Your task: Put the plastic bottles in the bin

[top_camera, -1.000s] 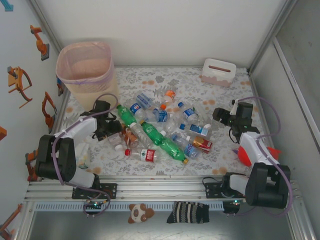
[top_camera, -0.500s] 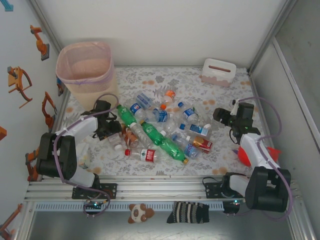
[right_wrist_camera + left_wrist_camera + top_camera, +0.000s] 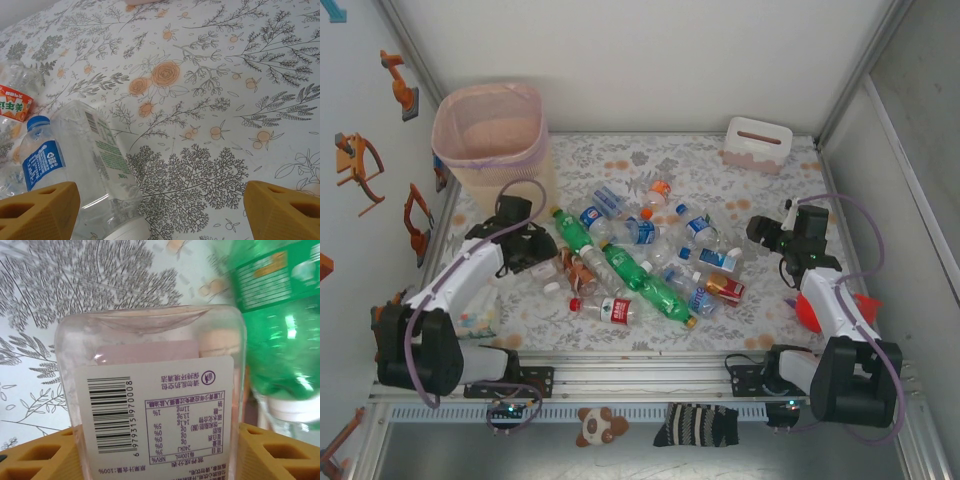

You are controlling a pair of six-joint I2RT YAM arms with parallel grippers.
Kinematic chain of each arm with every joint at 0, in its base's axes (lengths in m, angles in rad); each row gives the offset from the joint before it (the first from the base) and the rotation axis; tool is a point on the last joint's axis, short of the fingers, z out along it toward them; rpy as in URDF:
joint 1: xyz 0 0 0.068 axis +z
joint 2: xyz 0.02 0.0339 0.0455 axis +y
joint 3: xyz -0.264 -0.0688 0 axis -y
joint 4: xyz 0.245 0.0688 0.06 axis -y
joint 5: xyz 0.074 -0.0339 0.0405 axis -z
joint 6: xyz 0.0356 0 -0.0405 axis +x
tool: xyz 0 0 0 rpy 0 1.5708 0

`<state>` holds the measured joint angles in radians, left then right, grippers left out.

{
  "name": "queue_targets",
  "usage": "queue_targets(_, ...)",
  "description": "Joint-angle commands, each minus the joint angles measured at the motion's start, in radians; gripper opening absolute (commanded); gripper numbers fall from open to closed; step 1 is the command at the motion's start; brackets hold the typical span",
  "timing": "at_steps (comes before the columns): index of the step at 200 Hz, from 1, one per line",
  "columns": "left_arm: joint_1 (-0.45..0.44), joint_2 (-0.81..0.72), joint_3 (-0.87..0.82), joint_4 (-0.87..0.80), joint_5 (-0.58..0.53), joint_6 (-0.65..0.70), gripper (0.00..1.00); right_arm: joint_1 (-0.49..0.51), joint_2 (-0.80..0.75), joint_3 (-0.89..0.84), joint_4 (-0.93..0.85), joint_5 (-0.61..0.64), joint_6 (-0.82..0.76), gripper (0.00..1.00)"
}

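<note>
Several plastic bottles (image 3: 640, 262) lie in a heap mid-table, clear ones with blue or red labels and three green ones (image 3: 650, 283). The bin (image 3: 490, 140), beige with a pink liner, stands at the far left corner. My left gripper (image 3: 533, 250) sits at the heap's left edge, just in front of the bin. It is shut on a clear bottle (image 3: 150, 385) with a white barcode label, wedged between the yellow fingers (image 3: 45, 455); a green bottle (image 3: 280, 330) lies beside it. My right gripper (image 3: 766, 232) hangs open over the cloth, a clear bottle (image 3: 95, 165) by its left finger.
A white box with a slot (image 3: 757, 143) stands at the far right. A small red carton (image 3: 725, 289) lies at the heap's right edge. A red object (image 3: 807, 310) sits beside the right arm. Walls close in on both sides, the left one carrying hooks.
My left gripper has closed on the clear bottle, and its arm has stretched out and shifted a little toward the bin. The right arm has hardly moved.
</note>
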<state>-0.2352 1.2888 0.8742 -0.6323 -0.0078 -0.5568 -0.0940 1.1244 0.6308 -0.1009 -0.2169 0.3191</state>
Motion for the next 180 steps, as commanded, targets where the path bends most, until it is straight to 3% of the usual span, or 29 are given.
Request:
queue_targets(1,-0.002,-0.086,0.081,-0.087,-0.010,0.049,0.61,0.005,-0.025,0.033,-0.013,-0.005,0.013,0.84)
queue_targets(76,-0.004,-0.190,0.408,-0.187,0.000,0.242,0.60,0.006,-0.051,0.065,-0.054,0.001,0.014,0.84)
queue_targets(132,0.008,0.005,0.806,-0.291,-0.027,0.409,0.60,0.006,-0.084,0.106,-0.115,0.012,0.005,0.83)
queue_targets(180,0.112,0.185,1.079,-0.266,0.035,0.485,0.59,0.006,-0.125,0.152,-0.191,0.051,-0.024,0.83)
